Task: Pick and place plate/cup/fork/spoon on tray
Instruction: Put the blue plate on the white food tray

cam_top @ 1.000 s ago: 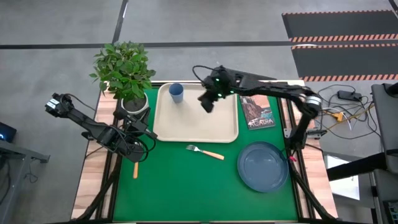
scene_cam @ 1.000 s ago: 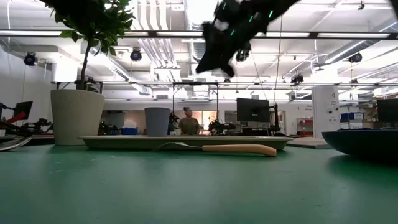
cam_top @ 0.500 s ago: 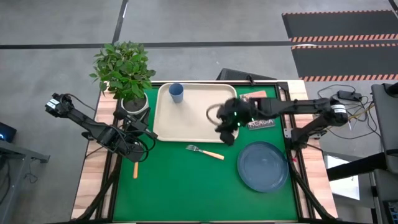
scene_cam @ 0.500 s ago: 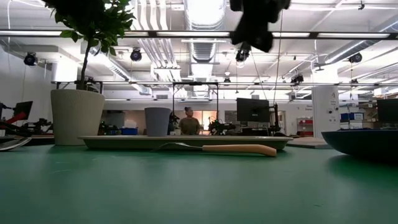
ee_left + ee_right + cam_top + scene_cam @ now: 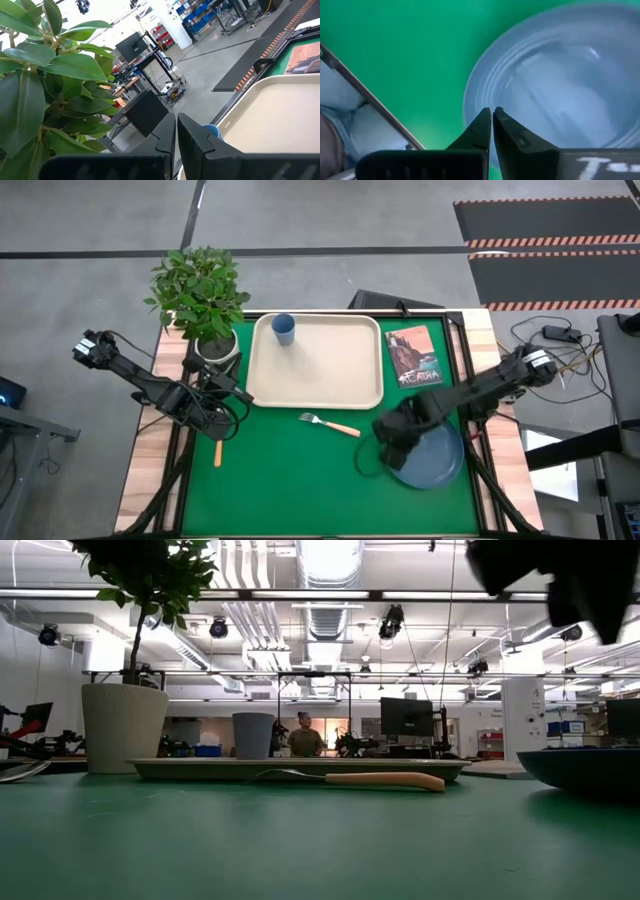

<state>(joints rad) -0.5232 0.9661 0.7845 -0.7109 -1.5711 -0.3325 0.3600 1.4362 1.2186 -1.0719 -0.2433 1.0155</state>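
The slate-blue plate point(image 5: 435, 452) lies on the green mat at the near right and also shows in the right wrist view point(image 5: 560, 85). My right gripper point(image 5: 393, 442) hangs shut above the plate's left rim, well clear of it, as the low view point(image 5: 560, 580) shows. The blue cup point(image 5: 284, 329) stands on the cream tray point(image 5: 330, 375) at its far left corner. The fork point(image 5: 331, 424) lies on the mat just near of the tray. The spoon's orange handle point(image 5: 218, 452) lies at the mat's left edge. My left gripper point(image 5: 236, 388) waits shut beside the plant pot.
A potted plant point(image 5: 200, 290) in a white pot stands at the far left corner. A picture-covered booklet point(image 5: 414, 356) lies right of the tray. Bare green mat point(image 5: 300, 480) spans the near edge. A person shows far off in the room point(image 5: 303, 736).
My right gripper has swung from above the tray's far right part toward the table's near and right edges, and now hangs over the plate's left rim. The cup, the fork, the plate and the spoon have stayed where they were.
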